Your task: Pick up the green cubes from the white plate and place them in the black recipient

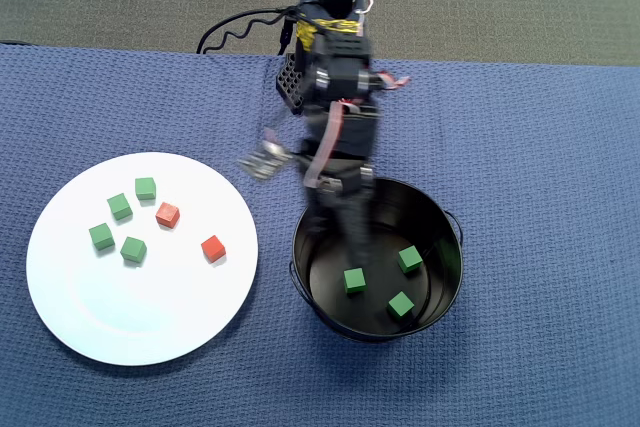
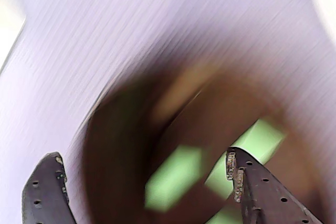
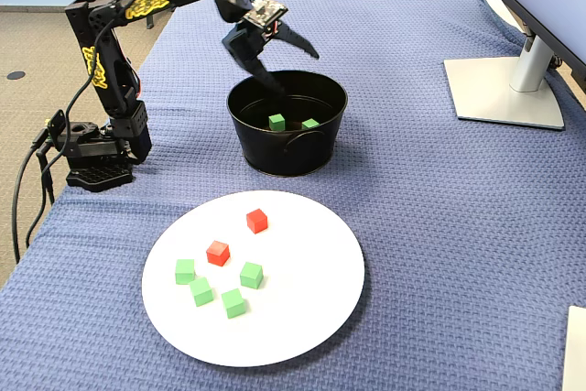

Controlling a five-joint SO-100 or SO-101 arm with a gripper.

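Green cubes, small, matte and bright, sit in two groups: four [image 1: 120, 206] lie on the large flat round white plate [image 1: 90, 322] toward the counter's left edge in the overhead view, and three [image 1: 354, 280] rest on the shiny floor of the glossy black round metal bucket [image 1: 447, 287] near the counter's middle. Two small red cubes [image 1: 167, 214] share the plate, just beside the green ones. The counter is covered by a blue woven cloth [image 1: 560, 177].

The robot's black two-finger hand [image 3: 275, 52] hangs over the bucket's far rim in the fixed view, fingers spread wide apart with nothing between them.

The cubes look light and rigid, with flat faces that should take a pinch across two opposite sides; being so small, they may skid on the smooth plate if nudged. On the plate they lie near one another with narrow gaps between them, so the fingers will likely need to come down carefully around one alone.

In the wrist view everything is smeared by motion: only two dark fingertips [image 2: 247, 182] and pale green patches inside a dark round shape can be made out. The fixed view shows only two cubes in the bucket; its near wall hides the third. A grey monitor stand [image 3: 508, 89] is toward the counter's right side there.
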